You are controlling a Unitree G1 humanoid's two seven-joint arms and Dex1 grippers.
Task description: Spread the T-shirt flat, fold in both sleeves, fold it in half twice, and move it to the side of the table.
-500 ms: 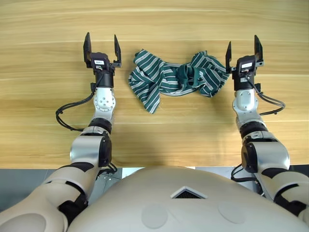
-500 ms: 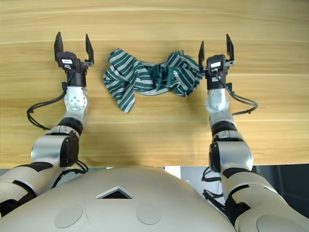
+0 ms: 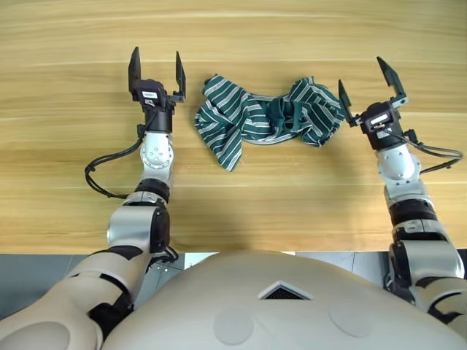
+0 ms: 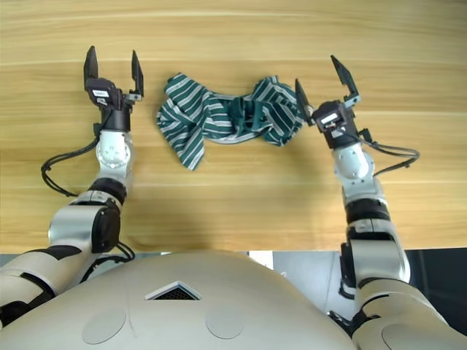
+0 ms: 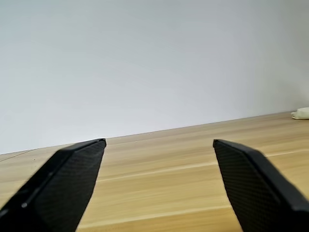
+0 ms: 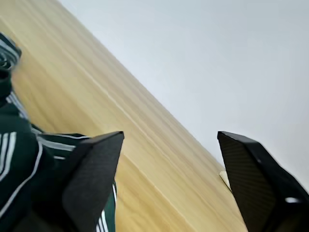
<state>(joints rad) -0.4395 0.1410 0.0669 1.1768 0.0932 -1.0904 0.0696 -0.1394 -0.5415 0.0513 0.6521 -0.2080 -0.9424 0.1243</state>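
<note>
- The striped T-shirt (image 3: 266, 117) lies crumpled on the surface (image 3: 292, 197), well back from its near edge.
- Left end effector (image 3: 156, 55): fingers apart, just beside one end.
- Right end effector (image 3: 360, 73): fingers apart, tilted, just beside the other end.

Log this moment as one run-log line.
T-shirt: crumpled | left gripper: open, apart from its left end | right gripper: open, tilted, at its right end | stage: spreading not started

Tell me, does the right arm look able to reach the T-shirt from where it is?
Probably yes. The right gripper sits just beside the right end of the crumpled striped T-shirt, with its jaws open and angled toward the cloth. Nothing lies between them on the wooden table.
</note>
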